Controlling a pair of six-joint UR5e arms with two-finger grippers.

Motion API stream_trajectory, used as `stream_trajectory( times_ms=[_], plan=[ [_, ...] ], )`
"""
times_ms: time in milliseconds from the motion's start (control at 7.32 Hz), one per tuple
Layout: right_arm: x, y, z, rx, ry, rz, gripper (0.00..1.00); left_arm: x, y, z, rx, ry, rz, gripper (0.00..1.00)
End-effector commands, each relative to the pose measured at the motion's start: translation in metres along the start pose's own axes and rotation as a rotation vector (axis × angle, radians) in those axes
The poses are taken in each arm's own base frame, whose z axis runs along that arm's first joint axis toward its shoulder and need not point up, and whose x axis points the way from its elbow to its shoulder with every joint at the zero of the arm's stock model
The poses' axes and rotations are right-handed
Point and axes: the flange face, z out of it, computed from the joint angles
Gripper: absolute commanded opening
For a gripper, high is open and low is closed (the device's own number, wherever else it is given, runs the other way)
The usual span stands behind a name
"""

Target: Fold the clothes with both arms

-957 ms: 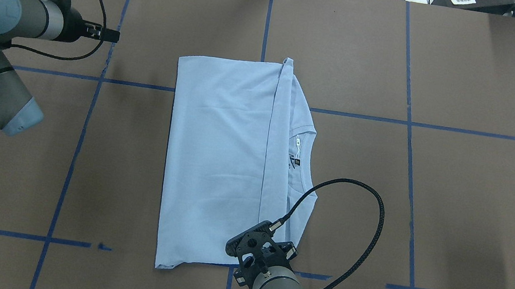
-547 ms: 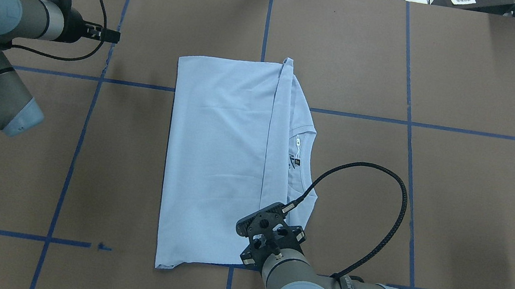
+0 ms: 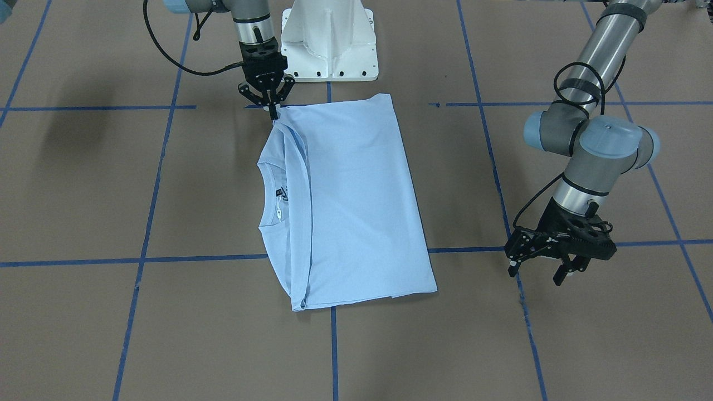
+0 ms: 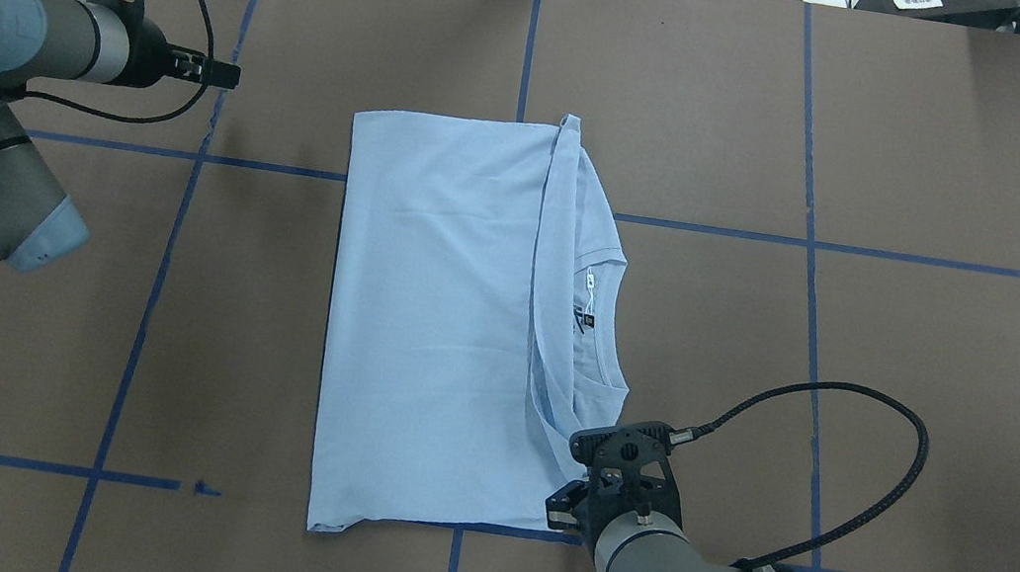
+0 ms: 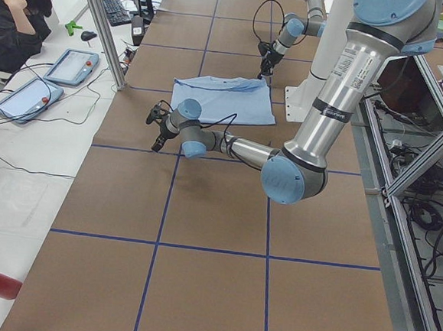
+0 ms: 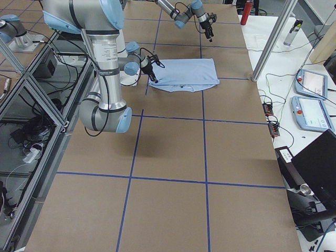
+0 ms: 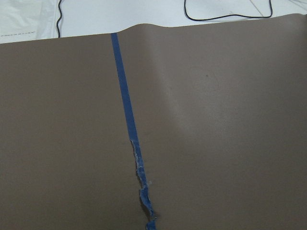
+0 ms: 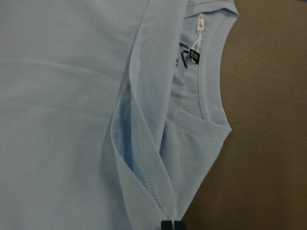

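Two right fingers (image 3: 273, 110) are pressed together on a corner of the shirt (image 3: 356, 200), at the edge nearest the white base (image 3: 328, 39). In the right wrist view their black tips meet on a raised ridge of folded cloth beside the neckline (image 8: 211, 91). Above them the right arm (image 3: 245, 22) comes down steeply from beside the base.

The shirt lies flat in the middle of the counter (image 3: 111, 195), with its neckline toward the robot's right. A wide smooth panel is folded over most of it, and that panel's edge runs just beside the collar. A dark label (image 4: 587, 320) shows inside the neck.

The left fingers (image 3: 560, 274) are spread apart with nothing between them. They hang over the counter near a crossing of blue tape (image 3: 518, 248), well apart from the shirt on the robot's left. The left arm (image 3: 590, 139) bends down to them from the elbow. The left wrist view shows brown counter and a torn strip of tape.
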Motion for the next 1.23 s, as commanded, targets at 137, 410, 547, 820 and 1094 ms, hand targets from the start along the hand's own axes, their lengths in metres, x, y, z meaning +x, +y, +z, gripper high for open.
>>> stream_trajectory(
  times_ms=[137,410,547,820,1094],
  plan=[
    [0.007,0.035,-0.003,0.023,0.016,0.175,0.0,0.001,0.0,0.0,0.001,0.002,0.001,1.0],
    [0.007,0.039,-0.003,0.026,0.016,0.222,0.0,0.0,0.0,0.0,0.0,0.001,0.001,1.0],
    [0.005,0.044,-0.003,0.056,0.017,0.248,0.02,0.0,0.0,0.0,0.0,0.001,0.001,1.0],
    [-0.007,0.046,-0.009,0.046,-0.01,0.233,1.0,0.003,0.003,0.002,-0.002,0.006,0.004,1.0],
    [-0.009,-0.006,-0.031,0.062,-0.08,0.264,1.0,0.005,0.002,0.0,0.001,0.011,0.004,1.0]
  ],
)
